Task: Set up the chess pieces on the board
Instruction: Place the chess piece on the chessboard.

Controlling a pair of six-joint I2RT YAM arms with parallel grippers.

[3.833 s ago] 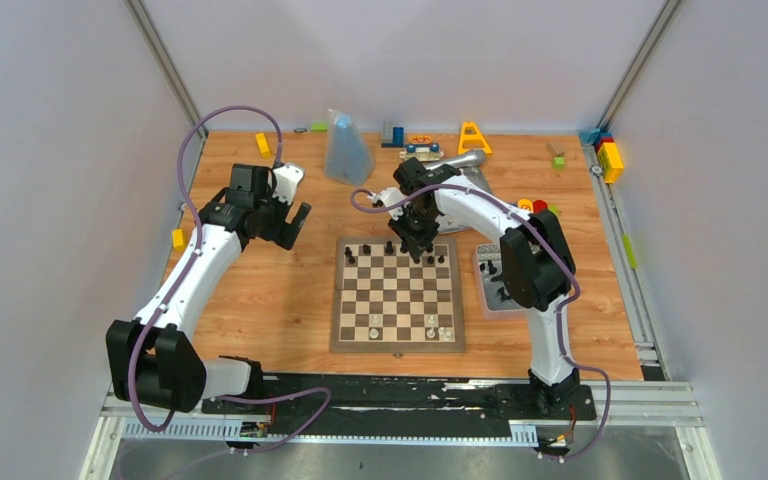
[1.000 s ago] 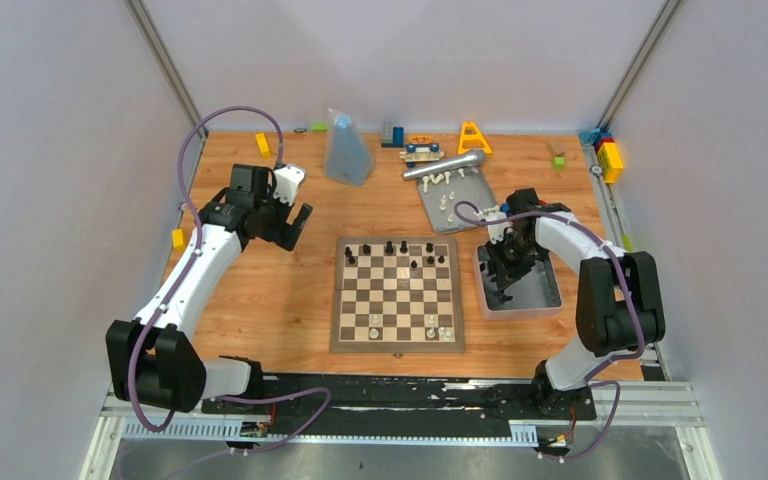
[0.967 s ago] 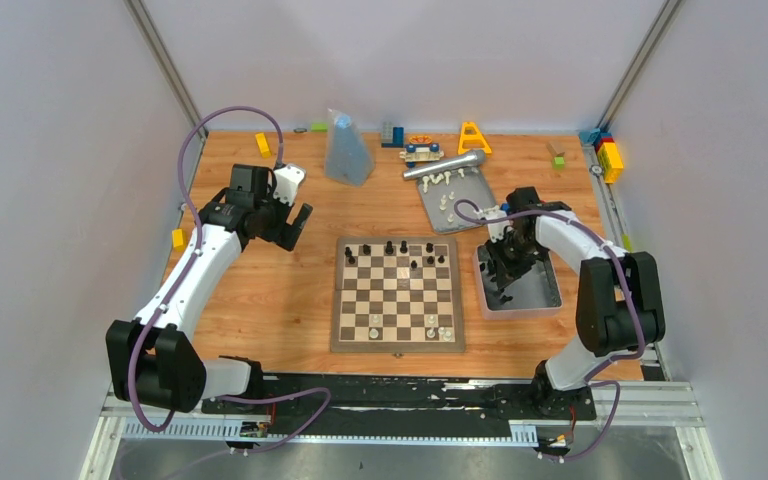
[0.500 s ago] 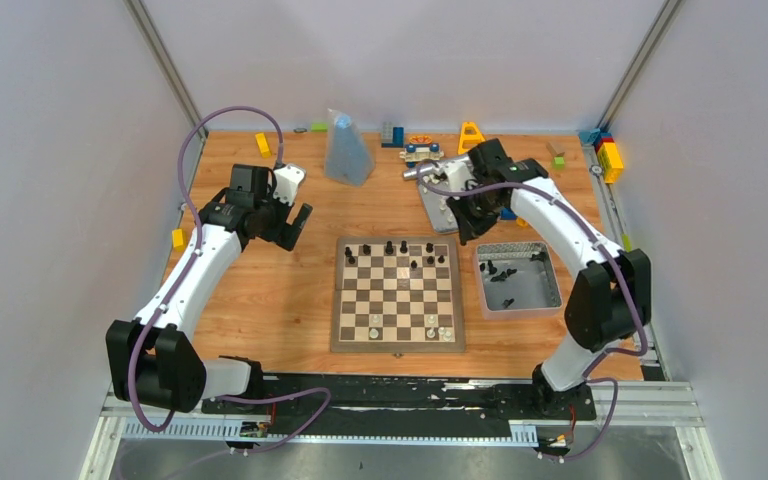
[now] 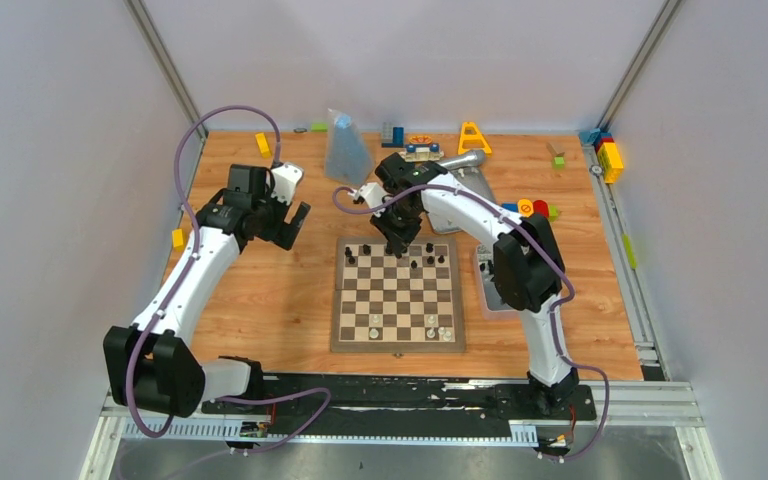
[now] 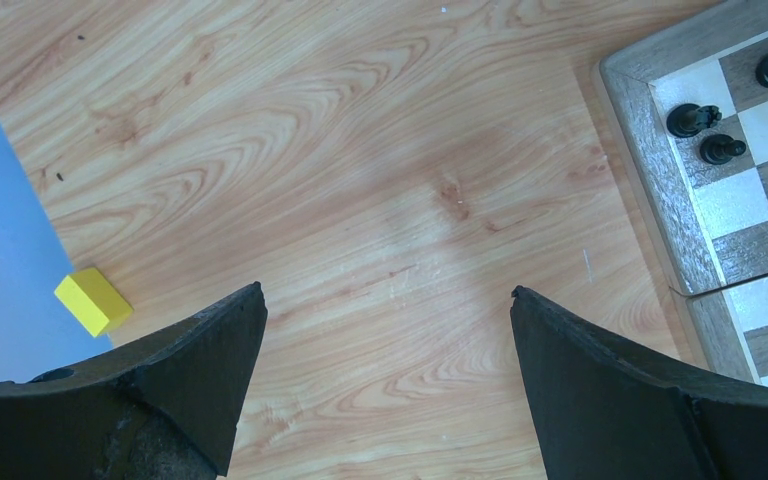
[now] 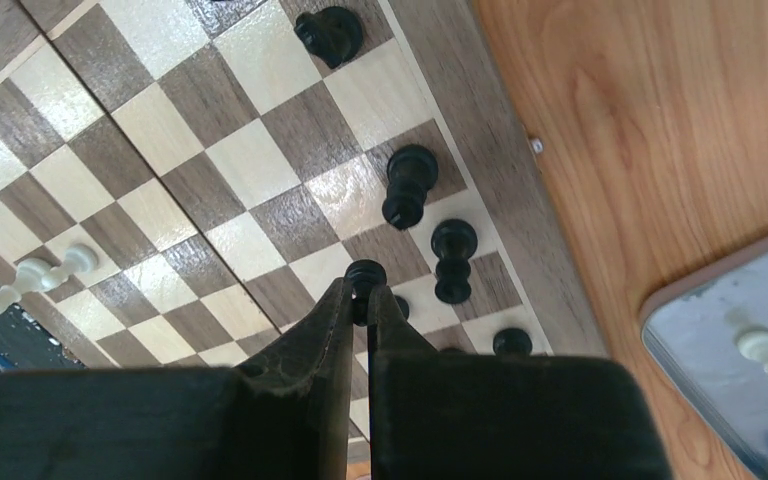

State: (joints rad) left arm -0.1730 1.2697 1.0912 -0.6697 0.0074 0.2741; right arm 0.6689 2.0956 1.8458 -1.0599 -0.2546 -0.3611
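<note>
Right arm [image 5: 465,207] back over board [image 7: 210,150], chessman [image 7: 364,272] between jaws

Tabletop [image 6: 360,200]: pale wood grain, smooth, low sheen.
Board [image 7: 210,150]: wood, dark and cream checks, satin finish.
Chess pieces [image 7: 407,185]: black, glossy, smooth.
Left tool [image 6: 382,292]: matt black, grainy plastic.
Block [image 6: 93,301]: yellow, smooth plastic.

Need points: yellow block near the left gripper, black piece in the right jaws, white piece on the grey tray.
yellow block [image 6: 93,300]: left wrist view, its top face.
black piece [image 7: 365,272]: right wrist view, its rounded head.
white piece [image 7: 763,346]: right wrist view, its body.
</note>
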